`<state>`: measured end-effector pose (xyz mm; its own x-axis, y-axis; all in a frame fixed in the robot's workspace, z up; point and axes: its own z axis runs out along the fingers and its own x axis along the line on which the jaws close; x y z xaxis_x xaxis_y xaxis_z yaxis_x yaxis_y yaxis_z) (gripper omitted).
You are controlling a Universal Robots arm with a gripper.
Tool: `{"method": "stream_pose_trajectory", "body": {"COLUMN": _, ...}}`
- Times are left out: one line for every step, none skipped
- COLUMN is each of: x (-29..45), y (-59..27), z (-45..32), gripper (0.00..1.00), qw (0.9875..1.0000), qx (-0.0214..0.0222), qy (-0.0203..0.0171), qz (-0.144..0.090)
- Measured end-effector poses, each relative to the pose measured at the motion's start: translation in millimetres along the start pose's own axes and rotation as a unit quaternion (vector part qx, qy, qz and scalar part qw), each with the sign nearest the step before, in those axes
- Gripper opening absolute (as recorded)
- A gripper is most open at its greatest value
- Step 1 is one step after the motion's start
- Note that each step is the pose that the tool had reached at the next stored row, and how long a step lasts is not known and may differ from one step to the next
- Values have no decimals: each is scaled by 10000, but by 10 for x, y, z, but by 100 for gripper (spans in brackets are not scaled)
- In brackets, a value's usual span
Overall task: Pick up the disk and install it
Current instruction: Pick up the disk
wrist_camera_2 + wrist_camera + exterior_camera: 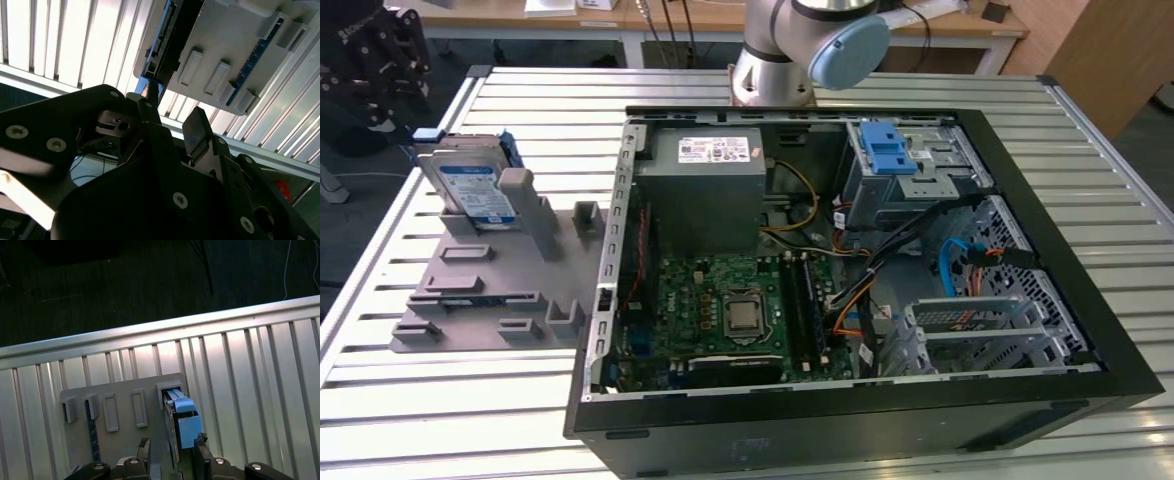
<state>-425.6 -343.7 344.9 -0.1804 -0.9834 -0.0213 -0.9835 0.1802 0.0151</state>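
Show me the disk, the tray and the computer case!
disk point(464, 193): exterior view, on its blue-and-white label.
tray point(520, 272): exterior view, on its bare flat base.
case point(854, 422): exterior view, on its black near wall.

Disk point(467, 188) stands, apparently upright, in tray point(470, 292) on the exterior view's left.

The silver-grey jointed robot arm point(774, 60), capped with a light-blue round cover at one joint, stands upright at the top of the exterior view. In both wrist views its black metal two-fingered gripper point(172, 447) point(172, 120) reaches forward, its fingers point(145, 446) point(197, 131) spread apart with a clear gap between them.
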Motion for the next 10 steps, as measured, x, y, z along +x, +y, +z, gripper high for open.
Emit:
{"method": "stream_pose_trajectory", "body": {"x": -7, "y": 1, "z": 5, "gripper": 47, "qw": 10000, "qx": 0, "qy": 0, "qz": 0}}
{"method": "stream_pose_trajectory", "body": {"x": -15, "y": 2, "z": 10, "gripper": 47, "qw": 10000, "qx": -1, "qy": 0, "qz": 0}}
{"method": "stream_pose_trajectory", "body": {"x": -25, "y": 5, "z": 16, "gripper": 47, "qw": 10000, "qx": 0, "qy": 0, "qz": 0}}
{"method": "stream_pose_trajectory", "body": {"x": -35, "y": 6, "z": 21, "gripper": 47, "qw": 10000, "qx": 0, "qy": 0, "qz": 0}}
{"method": "stream_pose_trajectory", "body": {"x": -43, "y": 8, "z": 27, "gripper": 47, "qw": 10000, "qx": 0, "qy": 0, "qz": 0}}
{"method": "stream_pose_trajectory", "body": {"x": -52, "y": 9, "z": 34, "gripper": 47, "qw": 10000, "qx": 0, "qy": 0, "qz": 0}}
{"method": "stream_pose_trajectory", "body": {"x": -59, "y": 11, "z": 42, "gripper": 47, "qw": 10000, "qx": 1, "qy": -1, "qz": 0}}
{"method": "stream_pose_trajectory", "body": {"x": -64, "y": 12, "z": 49, "gripper": 47, "qw": 10000, "qx": 1, "qy": -1, "qz": 0}}
{"method": "stream_pose_trajectory", "body": {"x": -69, "y": 13, "z": 57, "gripper": 47, "qw": 10000, "qx": 1, "qy": -1, "qz": 0}}
{"method": "stream_pose_trajectory", "body": {"x": -73, "y": 13, "z": 64, "gripper": 47, "qw": 10000, "qx": 1, "qy": -1, "qz": -2}}
